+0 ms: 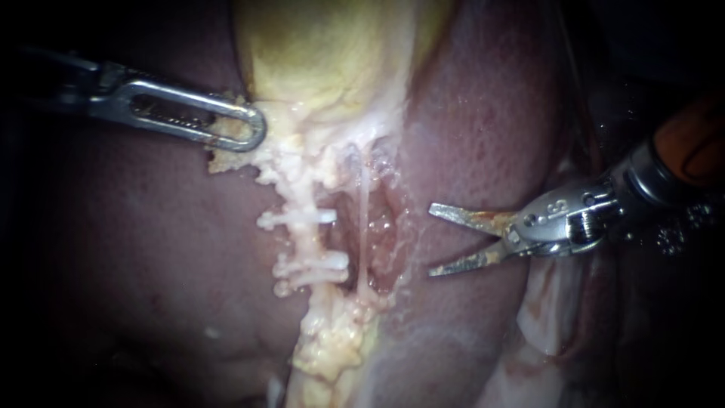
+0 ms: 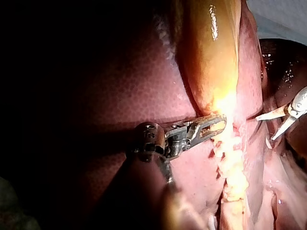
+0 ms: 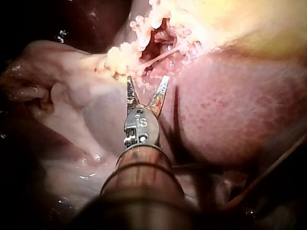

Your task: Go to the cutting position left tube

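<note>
Gaping right instrument (image 1: 430,240) near tube (image 1: 363,219)

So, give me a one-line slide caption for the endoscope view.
The right instrument, blades open, hovers short of the white clips while the left instrument grips the gallbladder.

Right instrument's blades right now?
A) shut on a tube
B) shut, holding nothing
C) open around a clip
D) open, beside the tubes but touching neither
D: the right instrument shows a gap between its blades, which lie clear of the thin tube.
</note>
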Controlling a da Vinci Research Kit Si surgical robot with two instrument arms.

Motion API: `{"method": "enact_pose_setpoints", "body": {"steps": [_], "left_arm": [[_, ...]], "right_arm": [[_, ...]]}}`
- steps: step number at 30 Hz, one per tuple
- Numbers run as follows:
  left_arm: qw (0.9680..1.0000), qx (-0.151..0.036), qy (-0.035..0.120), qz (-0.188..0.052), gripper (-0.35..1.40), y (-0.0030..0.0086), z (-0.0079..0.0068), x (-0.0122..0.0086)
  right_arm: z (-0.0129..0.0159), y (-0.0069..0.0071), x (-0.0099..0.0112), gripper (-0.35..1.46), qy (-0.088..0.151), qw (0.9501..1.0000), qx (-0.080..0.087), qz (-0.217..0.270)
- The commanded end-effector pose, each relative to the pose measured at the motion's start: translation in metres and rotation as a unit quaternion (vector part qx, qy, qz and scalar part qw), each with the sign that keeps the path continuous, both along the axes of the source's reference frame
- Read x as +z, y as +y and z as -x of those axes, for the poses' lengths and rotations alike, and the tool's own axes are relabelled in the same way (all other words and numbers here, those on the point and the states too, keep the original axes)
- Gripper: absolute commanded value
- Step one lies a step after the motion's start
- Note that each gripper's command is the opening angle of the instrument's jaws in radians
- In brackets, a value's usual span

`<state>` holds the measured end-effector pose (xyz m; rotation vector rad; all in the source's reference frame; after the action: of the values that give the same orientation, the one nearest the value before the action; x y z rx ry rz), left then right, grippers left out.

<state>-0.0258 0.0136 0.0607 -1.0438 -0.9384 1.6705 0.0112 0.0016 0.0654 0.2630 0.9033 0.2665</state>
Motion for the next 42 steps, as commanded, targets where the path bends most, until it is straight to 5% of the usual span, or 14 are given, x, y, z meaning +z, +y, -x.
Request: {"method": "enact_pose_setpoints", "body": {"steps": [1, 7, 14, 29, 35, 42], "left_arm": [[1.0000, -0.001, 0.000, 0.000, -0.35, -0.0001, 0.0000, 0.0001], [1.0000, -0.001, 0.000, 0.001, -0.35, -0.0002, 0.0000, 0.0006], [1.0000, -0.001, 0.000, 0.002, -0.35, -0.0003, -0.0001, 0.0007], [1.0000, -0.001, 0.001, 0.003, -0.35, -0.0005, 0.0000, 0.0009], [1.0000, -0.001, 0.000, 0.003, -0.35, -0.0005, -0.0001, 0.0011], [1.0000, -0.001, 0.000, 0.003, -0.35, -0.0005, -0.0001, 0.0011]], "right_arm": [[-0.0001, 0.0000, 0.0000, 1.43, 0.001, 1.0000, -0.001, -0.001], [-0.0018, -0.0004, -0.0003, 1.43, 0.033, 0.9988, -0.025, -0.026], [-0.0051, -0.0012, 0.0009, 1.43, 0.074, 0.9937, -0.020, -0.082], [-0.0071, -0.0017, 0.0080, 1.43, 0.092, 0.9872, -0.043, -0.123], [-0.0077, -0.0015, 0.0084, 1.43, 0.104, 0.9847, -0.058, -0.127], [-0.0100, -0.0016, 0.0080, 1.40, 0.146, 0.9773, -0.083, -0.129]]}}
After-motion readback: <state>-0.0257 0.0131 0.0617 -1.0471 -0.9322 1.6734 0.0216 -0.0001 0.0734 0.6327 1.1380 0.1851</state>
